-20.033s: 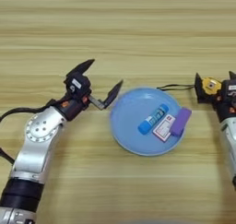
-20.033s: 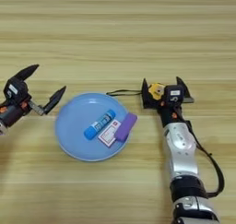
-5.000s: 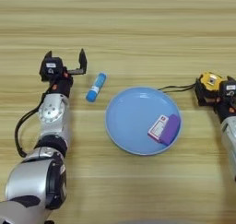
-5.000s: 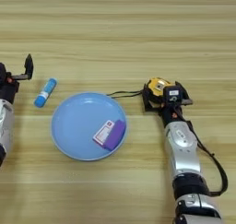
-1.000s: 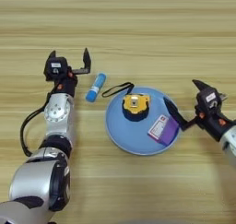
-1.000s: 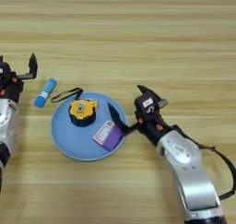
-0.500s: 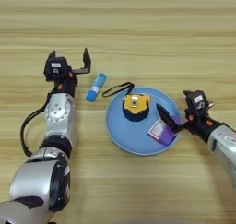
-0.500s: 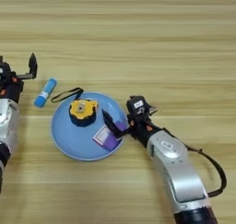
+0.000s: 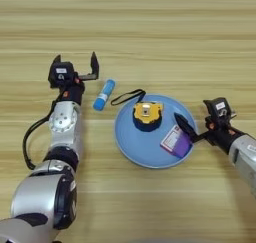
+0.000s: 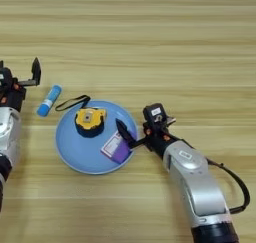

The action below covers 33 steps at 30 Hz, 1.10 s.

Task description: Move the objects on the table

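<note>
A round yellow tape measure (image 9: 146, 115) lies on the light-blue plate (image 9: 131, 142), its black cord (image 9: 127, 96) trailing over the far rim. A purple block (image 9: 179, 144) with a white-and-red card (image 9: 171, 136) on top rests on the plate's right side. My right gripper (image 9: 201, 119) is open at the plate's right rim; one black finger (image 9: 183, 126) reaches over the rim onto the block's right edge. The blue tube (image 9: 103, 95) lies on the table (image 9: 150, 32) left of the plate. My left gripper (image 9: 75, 66) stands open just left of the tube, apart from it.
My left arm (image 9: 62, 132) runs along the table's left side toward the front edge. My right arm (image 10: 192, 179) crosses the front right, with a black cable (image 10: 235, 179) looping beside it.
Over the last second my right gripper moved only slightly, keeping one finger over the plate rim at the purple block. Left arm still. Earlier, the tube left the plate and the tape measure arrived on it.
</note>
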Each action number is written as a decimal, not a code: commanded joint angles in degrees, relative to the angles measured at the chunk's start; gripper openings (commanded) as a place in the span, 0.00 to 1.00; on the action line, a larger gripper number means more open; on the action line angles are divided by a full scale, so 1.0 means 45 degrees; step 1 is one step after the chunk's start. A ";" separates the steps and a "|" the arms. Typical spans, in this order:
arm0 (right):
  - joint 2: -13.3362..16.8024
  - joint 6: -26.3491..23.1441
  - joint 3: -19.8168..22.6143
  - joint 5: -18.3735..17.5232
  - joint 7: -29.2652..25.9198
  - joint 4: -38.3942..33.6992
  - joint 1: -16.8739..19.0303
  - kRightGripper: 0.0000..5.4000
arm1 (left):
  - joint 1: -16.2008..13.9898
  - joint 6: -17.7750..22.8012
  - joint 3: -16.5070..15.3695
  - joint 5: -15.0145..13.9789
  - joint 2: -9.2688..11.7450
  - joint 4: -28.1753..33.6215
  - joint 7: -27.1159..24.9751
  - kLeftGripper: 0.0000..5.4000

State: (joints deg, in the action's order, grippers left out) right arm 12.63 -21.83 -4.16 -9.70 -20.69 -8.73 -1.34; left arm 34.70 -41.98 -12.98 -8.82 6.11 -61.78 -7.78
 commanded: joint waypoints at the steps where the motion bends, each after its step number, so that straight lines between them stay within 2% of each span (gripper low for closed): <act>1: -0.0031 0.0087 0.0366 0.0052 0.0195 0.1238 -0.0629 1.00 | -0.0045 -0.0152 0.0056 0.0174 -0.0053 0.0125 0.0105 1.00; 7: -0.0171 0.0257 0.0755 -0.0172 0.0182 0.2498 -0.1226 1.00 | -0.0083 -0.0156 0.0066 0.0188 -0.0066 0.0185 0.0127 1.00; 17: -0.0298 0.0386 0.0652 0.0074 0.0151 0.3270 -0.1676 1.00 | -0.0113 -0.0169 0.0083 0.0193 -0.0072 0.0217 0.0135 1.00; 23: -0.0400 0.0598 0.0663 0.0160 0.0201 0.3384 -0.1654 1.00 | -0.0141 -0.0188 0.0103 0.0196 -0.0091 0.0242 0.0140 1.00; 28: -0.0250 0.1220 0.0571 0.0744 0.0524 0.3693 -0.1720 1.00 | -0.0142 -0.0188 0.0119 0.0201 -0.0096 0.0235 0.0135 1.00; 33: 0.0150 0.2320 0.0802 0.1669 0.1369 0.4654 -0.2186 1.00 | -0.0134 -0.0195 0.0127 0.0211 -0.0104 0.0216 0.0156 1.00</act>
State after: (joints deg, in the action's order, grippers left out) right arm 11.41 -12.12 -1.77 -4.09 -16.67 9.98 -10.22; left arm 34.62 -42.47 -12.70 -8.78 5.66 -61.29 -7.47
